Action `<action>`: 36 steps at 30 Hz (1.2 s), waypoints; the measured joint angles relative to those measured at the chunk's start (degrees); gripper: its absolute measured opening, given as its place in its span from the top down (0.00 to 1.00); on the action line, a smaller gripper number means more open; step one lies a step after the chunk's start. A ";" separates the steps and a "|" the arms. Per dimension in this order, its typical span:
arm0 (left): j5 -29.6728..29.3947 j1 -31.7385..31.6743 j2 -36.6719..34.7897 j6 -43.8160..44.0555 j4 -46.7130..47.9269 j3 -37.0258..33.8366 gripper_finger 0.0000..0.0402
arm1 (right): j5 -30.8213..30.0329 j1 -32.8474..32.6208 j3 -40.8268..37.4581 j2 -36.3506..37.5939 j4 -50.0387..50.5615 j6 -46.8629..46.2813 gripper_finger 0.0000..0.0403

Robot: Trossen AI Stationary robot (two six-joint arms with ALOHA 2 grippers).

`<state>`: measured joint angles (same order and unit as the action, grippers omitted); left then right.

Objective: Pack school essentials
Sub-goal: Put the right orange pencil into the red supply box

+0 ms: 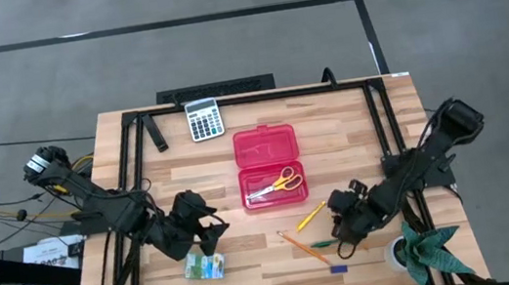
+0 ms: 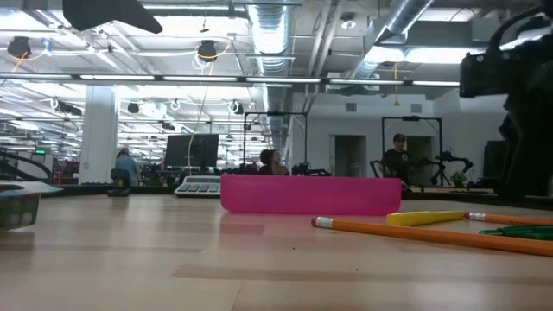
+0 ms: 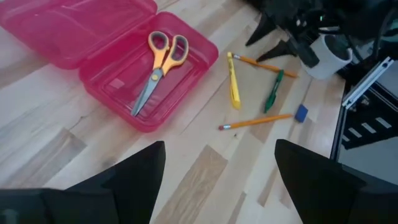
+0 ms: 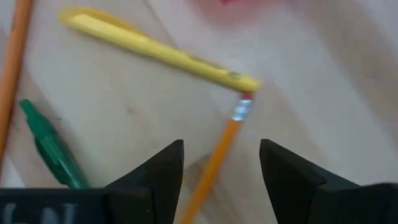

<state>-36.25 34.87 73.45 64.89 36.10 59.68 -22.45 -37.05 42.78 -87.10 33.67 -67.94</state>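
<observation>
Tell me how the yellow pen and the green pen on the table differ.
The yellow pen lies closer to the red case than the green pen does. In the right wrist view, the yellow pen touches an orange pencil's eraser end, while the green pen lies apart from it. The colours differ: yellow against green. Both lie flat on the wooden table, outside the case, and neither is held.

Open-plan lab or workshop, exposed ceiling ducts [image 2: 275, 34], strip lights, monitors [image 2: 192, 151], people at benches, robot rigs, grey floor [image 1: 221, 39].
</observation>
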 joint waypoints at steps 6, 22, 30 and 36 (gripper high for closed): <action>0.00 0.00 0.00 -1.37 0.39 0.00 0.26 | -0.82 -2.64 -4.87 -3.66 -7.05 -7.32 0.46; -0.57 -0.17 0.02 -2.17 3.19 0.00 0.26 | -0.30 -3.23 -7.84 -1.48 -9.43 -10.38 0.94; -0.73 -0.17 0.02 -2.17 4.15 0.00 0.26 | 2.76 -0.21 -8.23 4.07 -8.91 -5.80 0.98; -1.63 -0.15 0.02 -2.17 4.73 -0.01 0.26 | 3.66 4.01 -8.15 9.77 -8.30 0.89 0.99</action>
<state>-37.88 34.72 73.47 62.72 40.83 59.67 -18.79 -33.04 34.63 -77.33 25.37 -67.05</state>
